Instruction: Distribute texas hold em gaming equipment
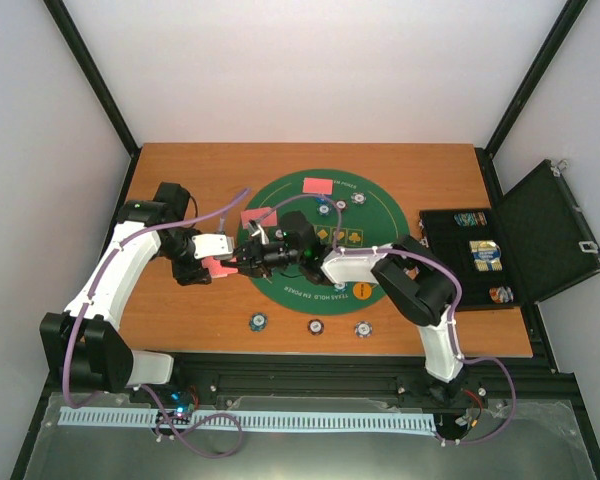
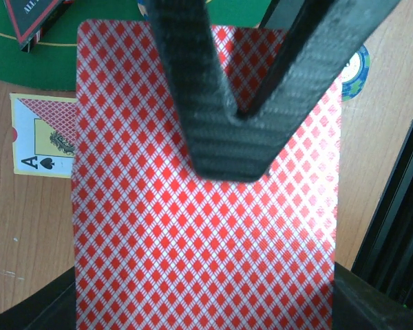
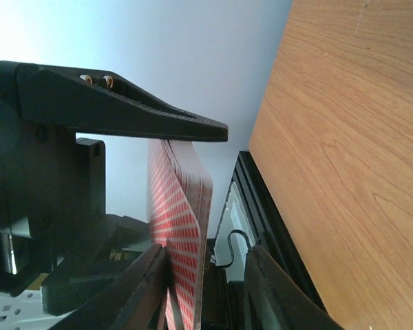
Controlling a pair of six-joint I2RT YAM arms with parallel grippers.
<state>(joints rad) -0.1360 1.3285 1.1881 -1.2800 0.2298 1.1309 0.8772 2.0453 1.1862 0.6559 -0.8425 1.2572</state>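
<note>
Top view: the left gripper (image 1: 205,268) is clamped on a deck of red-backed cards (image 1: 217,267) just off the left edge of the green felt mat (image 1: 280,285); the right gripper (image 1: 250,258) meets the deck there; a row of poker chips (image 1: 315,325) lies near the table's front edge.

Left wrist view: the deck (image 2: 206,240) fills the frame; an ace of spades (image 2: 34,148) lies face up on the wood beside it.

Right wrist view: the right jaws stand partly apart astride the deck's edge (image 3: 182,220); one finger (image 3: 268,289) is clear of it.
</note>
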